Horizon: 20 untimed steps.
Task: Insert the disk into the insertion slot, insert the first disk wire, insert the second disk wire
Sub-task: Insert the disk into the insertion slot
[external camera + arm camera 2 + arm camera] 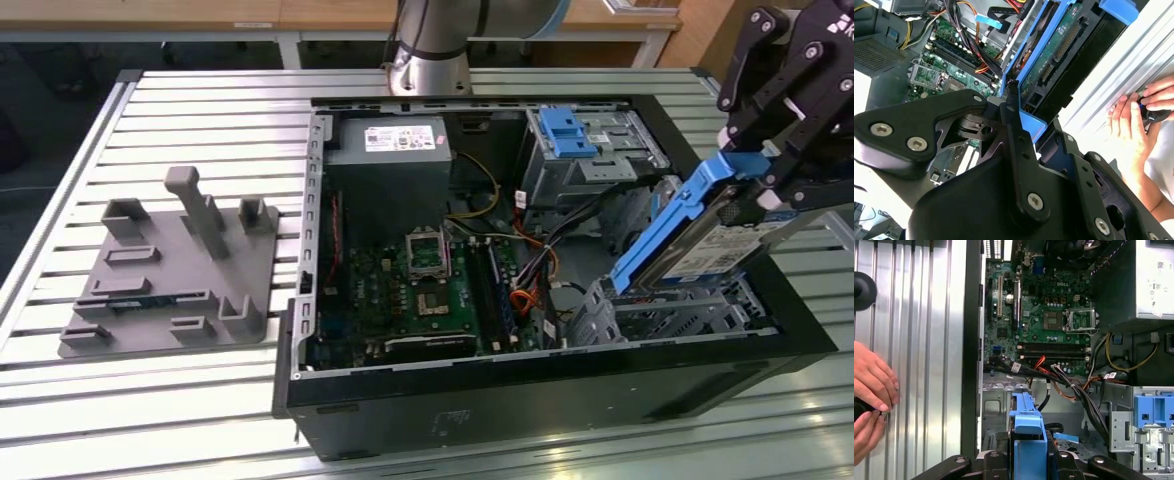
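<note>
The disk (701,245) stands steeply tilted at the exterior view's right. Its lower end is at the insertion slot (674,312) in the lower-right corner of the computer case (534,400), seemingly just entering it. The gripper (750,172) is clamped on the upper end of its blue carrier. The motherboard (427,290) lies to the exterior view's left. In the first wrist view, a person's hand (871,385) rests over the slatted table (919,340).

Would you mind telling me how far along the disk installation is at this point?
Nothing looks finished yet. In hand: the gripper is shut on the disk, holding it tilted with its lower end at the insertion slot, not seated. Left: seating the disk and both wires; the cables lie loose in the case.
</note>
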### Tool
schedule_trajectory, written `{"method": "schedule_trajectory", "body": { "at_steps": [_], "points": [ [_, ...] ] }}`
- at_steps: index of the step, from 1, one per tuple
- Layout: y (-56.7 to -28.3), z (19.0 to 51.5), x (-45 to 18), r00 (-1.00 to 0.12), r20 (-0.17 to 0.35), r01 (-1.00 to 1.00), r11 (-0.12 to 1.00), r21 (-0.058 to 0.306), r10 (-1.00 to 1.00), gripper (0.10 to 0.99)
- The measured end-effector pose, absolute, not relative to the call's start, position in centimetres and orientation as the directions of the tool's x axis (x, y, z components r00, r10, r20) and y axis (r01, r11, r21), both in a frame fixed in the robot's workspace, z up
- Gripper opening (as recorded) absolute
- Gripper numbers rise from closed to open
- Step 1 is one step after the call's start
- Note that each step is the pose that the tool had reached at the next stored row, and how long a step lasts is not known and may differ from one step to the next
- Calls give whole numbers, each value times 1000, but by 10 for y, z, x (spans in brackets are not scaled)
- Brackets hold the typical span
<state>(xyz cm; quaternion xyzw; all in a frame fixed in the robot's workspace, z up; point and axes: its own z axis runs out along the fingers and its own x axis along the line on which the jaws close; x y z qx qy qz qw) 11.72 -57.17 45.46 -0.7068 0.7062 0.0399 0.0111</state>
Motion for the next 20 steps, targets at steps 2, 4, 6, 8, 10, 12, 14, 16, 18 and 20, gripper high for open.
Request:
{"method": "schedule_trajectory", "body": {
  "at_steps": [2, 4, 6, 8, 10, 12, 14, 16, 18, 20],
  "points": [
    [-570, 454, 117, 0, -72, -999, -3, 41, -997, 365],
    [-569, 453, 117, 1, -72, -999, -4, 41, -997, 365],
    [-569, 451, 117, 2, -72, -999, -5, 41, -997, 365],
    [-569, 450, 117, 2, -72, -999, -5, 41, -997, 365],
    [-569, 449, 117, 2, -72, -999, -5, 41, -997, 365],
    [-569, 448, 117, 2, -72, -999, -5, 41, -997, 365],
    [-569, 447, 117, 2, -72, -999, -5, 41, -997, 365],
    [-569, 447, 117, 2, -72, -999, -5, 41, -997, 365],
    [-569, 447, 116, 2, -72, -999, -5, 41, -997, 365],
    [-569, 446, 116, 2, -72, -999, -5, 41, -997, 365]
  ]
}}
